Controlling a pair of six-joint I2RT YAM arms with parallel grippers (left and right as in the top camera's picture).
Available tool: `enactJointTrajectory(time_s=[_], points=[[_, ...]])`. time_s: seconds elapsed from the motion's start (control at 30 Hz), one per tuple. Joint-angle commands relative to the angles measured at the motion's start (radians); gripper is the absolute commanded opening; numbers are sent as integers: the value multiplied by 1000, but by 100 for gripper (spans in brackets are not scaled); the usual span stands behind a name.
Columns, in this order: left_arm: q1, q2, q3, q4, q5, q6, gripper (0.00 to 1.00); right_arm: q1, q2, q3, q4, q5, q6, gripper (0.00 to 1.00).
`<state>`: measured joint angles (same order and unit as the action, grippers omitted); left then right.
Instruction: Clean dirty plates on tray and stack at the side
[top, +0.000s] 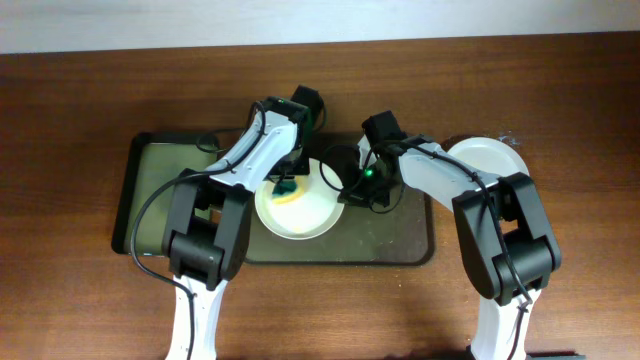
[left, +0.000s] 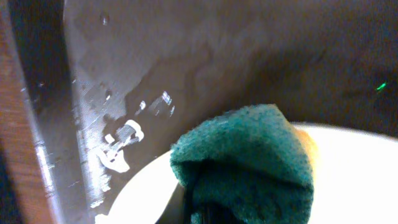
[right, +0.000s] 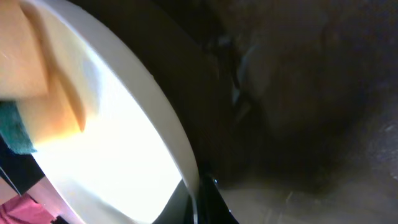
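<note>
In the left half of the tray (top: 400, 240), the left gripper (top: 284, 184) is clenched on a sponge (left: 249, 162), green face toward the wrist camera and yellow side behind. The sponge is pressed down inside the plate (top: 300, 218), near its upper rim. The gripper's own fingers are almost wholly hidden behind the sponge in the wrist view; only a dark sliver shows at the bottom edge.

The right gripper (top: 347, 186) is closed on the right rim of the same plate. In its wrist view both dark fingers show, one on each side of the white edge. The plate lies flat in the left half of the tray, a faint yellow smear beside the sponge.

A second plate (top: 488, 158) rests on the bench (top: 80, 100) just off the tray's upper right corner, its lower part covered by the right arm. A smaller tray (top: 160, 200) with a greenish inside adjoins the big one on the left, partly under the left arm.
</note>
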<state>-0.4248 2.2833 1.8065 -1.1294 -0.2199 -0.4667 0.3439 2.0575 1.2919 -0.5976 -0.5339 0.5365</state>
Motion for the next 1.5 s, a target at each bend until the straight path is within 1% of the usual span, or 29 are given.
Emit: enactJointTrajectory(time_s=[0.0,0.03,0.1,0.23,0.47,0.6,0.63,0.73,0.77,0.83,0.87,0.9,0.93,0.97,1.03,1.07,1.2,1.27,1.47], points=[[22,61,-38,-65,-58,269,0,-23,43,-52,-48,103,3,4],[7,61,-38,-89,121,435,0,-23,43,-52,-48,103,3,4],[-10,61,-38,-119,293,601,0,-23,43,-52,-48,103,3,4],[-42,61,-38,-193,500,790,0,-23,43,-52,-48,103,3,4],[-82,61,-38,-264,575,884,0,-23,43,-52,-48,103,3,4],[-88,61,-38,-230,609,898,0,-23,43,-52,-48,103,3,4],[-88,61,-38,-209,613,886,0,-23,43,-52,-48,103,3,4],[-85,61,-38,-27,613,674,0,-23,43,-52,-48,103,3,4],[-85,61,-38,55,613,589,0,-23,43,-52,-48,103,3,4],[-85,61,-38,170,608,496,0,-23,43,-52,-48,103,3,4],[-85,61,-38,264,526,373,0,-23,43,-52,-48,103,3,4],[-85,61,-38,293,457,311,0,-23,43,-52,-48,103,3,4],[-85,61,-38,320,353,234,0,-23,43,-52,-48,103,3,4],[-85,61,-38,333,266,180,0,-23,43,-52,-48,104,3,4],[-81,61,-35,348,30,82,0,-23,43,-52,-48,104,-1,4],[-76,61,-29,345,-54,62,0,-23,43,-52,-48,104,-1,4],[-53,61,15,301,-218,50,0,-23,43,-52,-48,104,-1,4],[-34,61,51,247,-291,10,0,-23,43,-52,-48,104,-1,4],[21,61,186,60,-286,10,0,-23,43,-52,-48,103,-1,4]])
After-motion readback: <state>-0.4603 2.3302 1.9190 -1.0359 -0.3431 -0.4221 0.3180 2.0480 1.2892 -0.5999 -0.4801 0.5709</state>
